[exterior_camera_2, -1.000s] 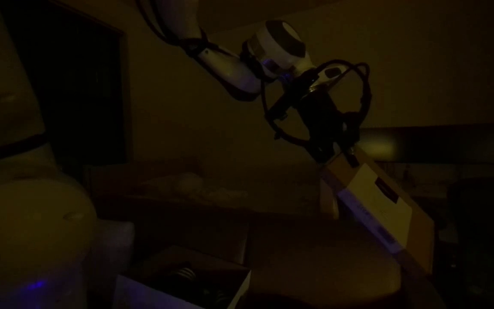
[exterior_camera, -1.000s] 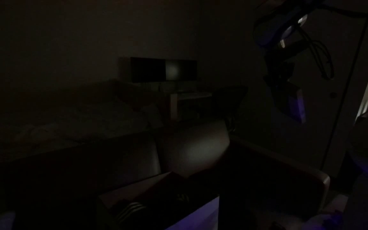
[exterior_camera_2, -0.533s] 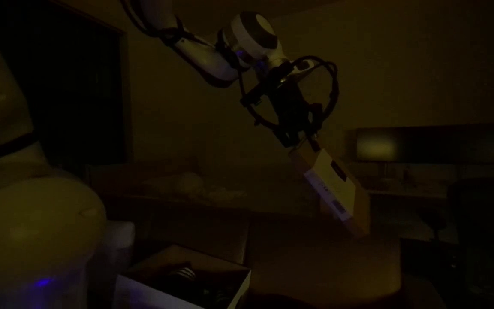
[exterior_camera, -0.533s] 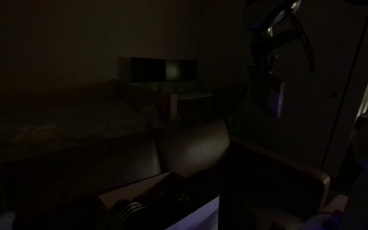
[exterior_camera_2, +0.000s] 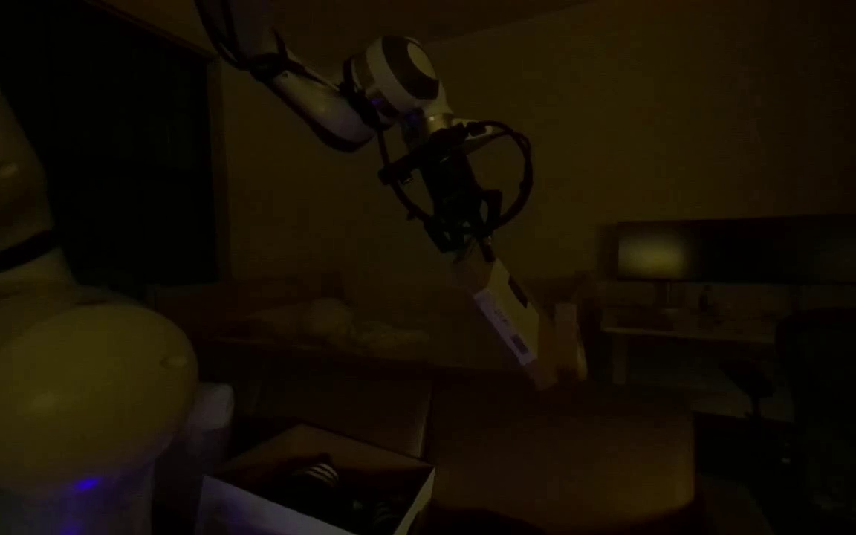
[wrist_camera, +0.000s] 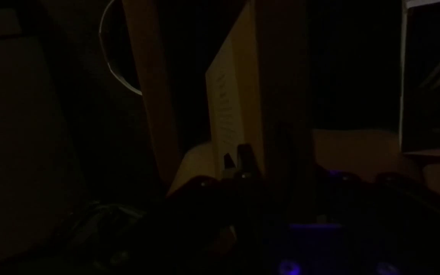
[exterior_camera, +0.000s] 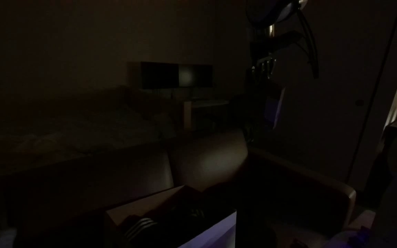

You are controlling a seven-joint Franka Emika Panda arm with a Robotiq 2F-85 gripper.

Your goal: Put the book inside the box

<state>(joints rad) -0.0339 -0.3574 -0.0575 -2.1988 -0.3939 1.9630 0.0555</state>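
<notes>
One pale label (exterior_camera_2: 523,316) on the brown, slab-shaped book (exterior_camera_2: 506,323) carries print too dim to read. Above the black, two-fingered pincer (exterior_camera_2: 467,249), the white, jointed robot arm (exterior_camera_2: 316,104) slants downward. The pincer pinches the book's upper end; the book hangs tilted beneath it. The open, white-walled box (exterior_camera_2: 264,509) lies lower than the pincer, off to one side, well apart.
</notes>
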